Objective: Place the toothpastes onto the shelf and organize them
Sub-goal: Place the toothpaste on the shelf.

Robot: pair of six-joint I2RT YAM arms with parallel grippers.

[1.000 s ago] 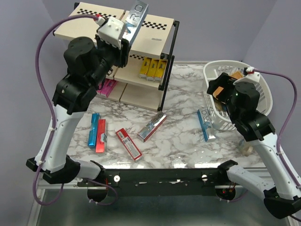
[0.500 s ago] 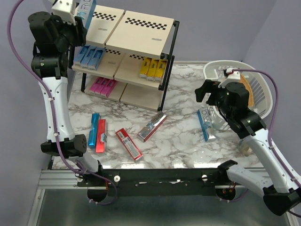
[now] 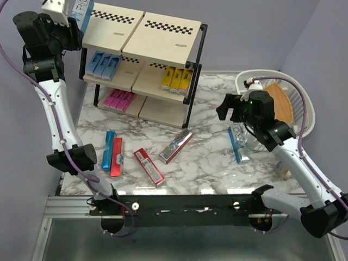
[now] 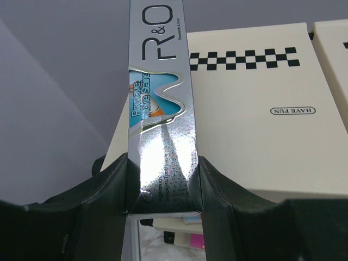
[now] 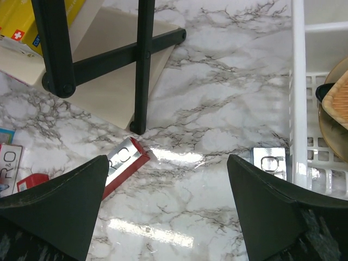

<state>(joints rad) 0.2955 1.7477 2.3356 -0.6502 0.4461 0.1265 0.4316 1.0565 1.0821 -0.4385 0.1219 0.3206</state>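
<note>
Silver toothpaste (image 4: 162,125) now at shelf (image 3: 163,41) corner

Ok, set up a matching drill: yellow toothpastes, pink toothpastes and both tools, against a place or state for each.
1 yellow toothpastes
2 pink toothpastes
3 left tool
4 right tool

A bottom tier of the shelf
B open, holding nothing
C middle tier of the shelf
D shut on a silver toothpaste

Pairs: 1-C, 2-A, 3-D, 4-B

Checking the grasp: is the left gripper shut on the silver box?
Shut: fingers of the left gripper press both sides of the silver box.
</note>
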